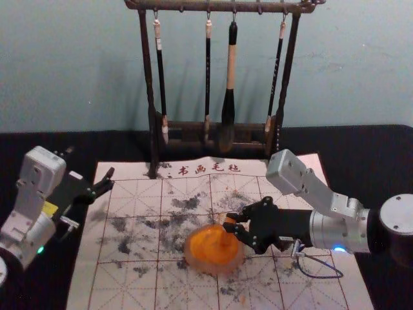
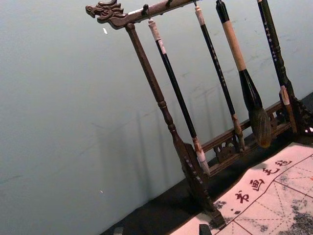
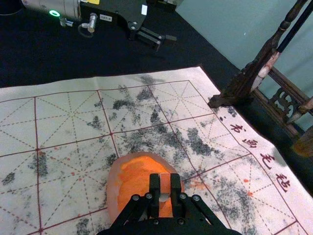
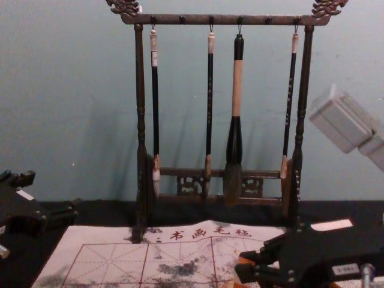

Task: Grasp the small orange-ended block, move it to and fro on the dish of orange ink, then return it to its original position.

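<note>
The small orange-ended block point(image 3: 165, 183) is pinched by the right hand point(image 1: 230, 222) over the dish point(image 1: 215, 267) of orange ink; whether the ink is touched cannot be told. The left hand point(image 1: 111, 179), spread, is held near the left edge of the mat point(image 1: 122, 287).

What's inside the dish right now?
Orange ink lies in the dish. The right claw holds the block over it, covering some ink; whether the block touches down can't be seen.

Right gripper point(image 1: 230, 223) clamped, low, just right of centre;
right arm point(image 1: 339, 229) reaching inward, fingers point(image 3: 154, 188) pinched close; left gripper point(image 1: 110, 179) idle at left, fingers point(image 2: 205, 229) spread apart
</note>
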Motion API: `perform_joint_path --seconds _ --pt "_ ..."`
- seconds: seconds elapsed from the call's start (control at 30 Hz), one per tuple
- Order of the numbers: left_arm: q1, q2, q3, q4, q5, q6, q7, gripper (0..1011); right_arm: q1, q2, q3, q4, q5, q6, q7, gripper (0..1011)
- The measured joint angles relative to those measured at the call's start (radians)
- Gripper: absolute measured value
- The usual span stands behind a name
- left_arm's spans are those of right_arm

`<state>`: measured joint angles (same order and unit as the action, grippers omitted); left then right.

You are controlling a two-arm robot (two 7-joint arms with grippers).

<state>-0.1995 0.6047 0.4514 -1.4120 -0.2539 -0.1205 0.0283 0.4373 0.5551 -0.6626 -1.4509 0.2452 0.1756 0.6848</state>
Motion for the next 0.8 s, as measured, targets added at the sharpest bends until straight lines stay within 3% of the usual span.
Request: perform_joint_path --seconds 0.4,0.8 --pt "0.000 0.000 0.000 0.000 0.000 0.000 0.000 1001 -0.039 0.028 0.010 -0.054 0.027 0.000 0.008 106" --pt "0.000 0.000 0.000 0.000 0.000 0.000 0.000 1001 -0.035 0.021 -0.017 -0.062 0.025 -0.001 0.021 106"
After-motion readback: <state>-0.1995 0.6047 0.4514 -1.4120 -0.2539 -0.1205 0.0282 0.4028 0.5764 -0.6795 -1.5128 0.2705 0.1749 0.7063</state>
